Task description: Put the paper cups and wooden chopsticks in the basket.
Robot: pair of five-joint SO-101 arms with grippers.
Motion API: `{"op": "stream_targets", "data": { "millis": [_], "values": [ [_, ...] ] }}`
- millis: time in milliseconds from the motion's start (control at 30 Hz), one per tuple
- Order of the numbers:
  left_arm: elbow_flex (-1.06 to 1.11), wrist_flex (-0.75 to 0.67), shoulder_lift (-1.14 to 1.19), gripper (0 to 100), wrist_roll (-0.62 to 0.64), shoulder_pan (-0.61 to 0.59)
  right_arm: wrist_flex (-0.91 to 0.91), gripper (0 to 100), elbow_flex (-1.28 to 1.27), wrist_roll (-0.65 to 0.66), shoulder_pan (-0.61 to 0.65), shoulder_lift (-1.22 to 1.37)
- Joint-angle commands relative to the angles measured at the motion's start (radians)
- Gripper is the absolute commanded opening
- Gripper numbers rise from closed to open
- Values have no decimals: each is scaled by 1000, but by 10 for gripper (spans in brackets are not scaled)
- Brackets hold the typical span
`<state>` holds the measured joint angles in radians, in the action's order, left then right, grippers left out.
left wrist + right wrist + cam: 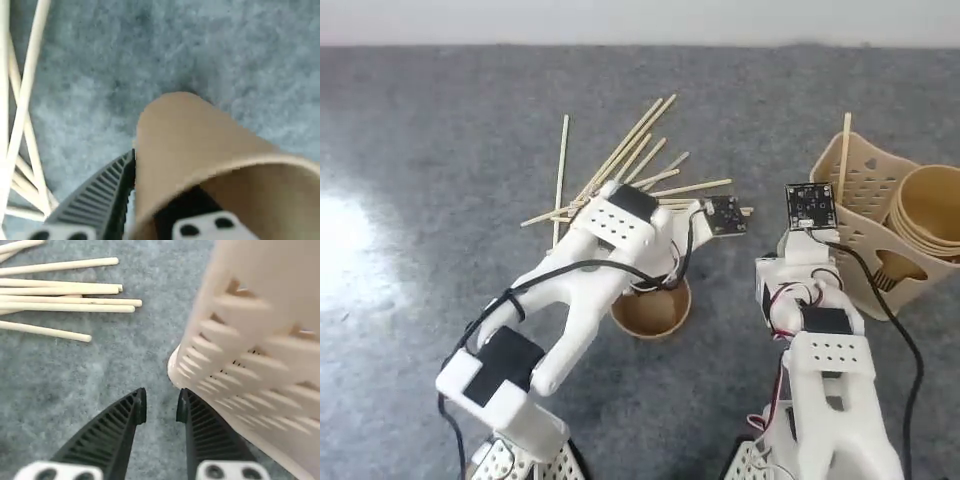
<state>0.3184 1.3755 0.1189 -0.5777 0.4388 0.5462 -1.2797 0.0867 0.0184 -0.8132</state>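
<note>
L gripper [150, 187]: clamped on the wall of a paper cup [652, 312]. One ribbed finger is outside against the wall, the other inside the mouth. In the high view the cup is at lower centre of frame, tucked under the L arm's wrist, mouth toward the camera. Can't tell whether the cup's base is on the mat or off it.

Chopsticks [620, 165]: loose fan at upper centre of the high view, flat on the grey mat [440, 130], just above the cup. Several cross each other; some ends run under the L arm.

Basket [865, 195]: right edge of the high view, cream, slotted walls, upright. Inside is a stack of nested cups [930, 205] on the right-hand side. A single chopstick [845, 145] stands near-upright at the basket's left corner, poking above the rim.

R gripper [161, 406]: fingers a little apart, narrow gap, nothing between them. Tips are low over the mat, just beside the basket's lower wall; contact w/ the basket can't be told. In the high view the R arm is at lower right, wrist close to the basket's left side.

Held cup and basket are well apart, w/ the R arm's wrist between them.
</note>
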Motion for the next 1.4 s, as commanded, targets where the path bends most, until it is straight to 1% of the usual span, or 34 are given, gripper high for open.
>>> {"op": "stream_targets", "data": {
  "millis": [0,67,100,267,333,400,600,833,933,1067,1167,1367],
  "values": [
    [25,-64,-52,13,-9,6,-16,111,46,-9,-7,1],
    [30,-71,-52,17,-8,5,-16,111,46,-9,-7,1],
    [27,-71,-55,35,5,3,-16,111,46,-9,-7,2],
    [-38,-63,-63,221,20,-2,-16,111,46,-8,-5,2],
    [-79,-52,-63,273,20,-2,-16,111,46,-8,-5,2],
    [-116,-31,-63,299,20,-2,-16,111,46,-8,-5,2],
    [-257,63,-63,303,20,-28,-16,111,46,-8,-5,2],
    [-567,272,-63,303,20,-61,-16,111,46,-8,-5,2],
    [-631,342,-55,303,20,-61,-16,111,46,-8,-5,2],
    [-648,376,-64,303,20,-68,-16,111,46,-8,-5,2],
    [-667,381,-66,303,20,-103,-16,111,44,-8,-5,2],
    [-677,382,-150,303,25,-232,-18,111,44,-8,-5,2]
  ]
}}
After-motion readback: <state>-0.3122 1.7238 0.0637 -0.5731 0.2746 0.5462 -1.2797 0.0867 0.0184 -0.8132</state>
